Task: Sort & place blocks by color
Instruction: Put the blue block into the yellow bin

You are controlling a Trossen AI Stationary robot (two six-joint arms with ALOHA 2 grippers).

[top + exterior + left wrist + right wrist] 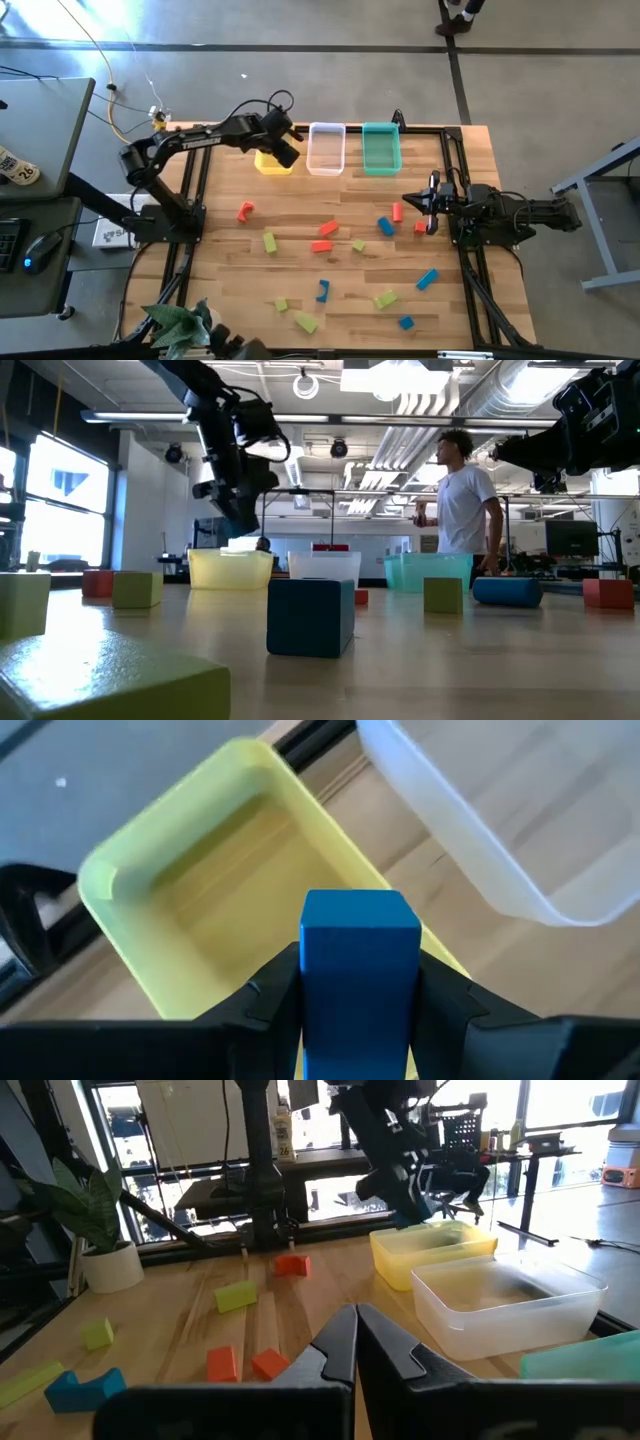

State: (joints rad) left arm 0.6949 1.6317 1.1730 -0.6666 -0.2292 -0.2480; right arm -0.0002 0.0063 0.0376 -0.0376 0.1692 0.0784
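I am hovering my left pincer (358, 1010) over the yellow bin (150, 880), gripping a blue block (358, 960) between half-closed fingers. To do this well, I need to get the block centred above the bin's floor, clear of the clear bin (500, 830) beside it, before letting go, though blue probably belongs elsewhere. My right pincer (356, 1342) is waiting shut over the desk (350, 300), where the other blocks (325, 245) are lying scattered.

Right claw (356, 1342) is closed above the table (300, 1315); beyond it, scattered blocks (236, 1296), a yellow bin (432, 1252) and a clear bin (505, 1302).
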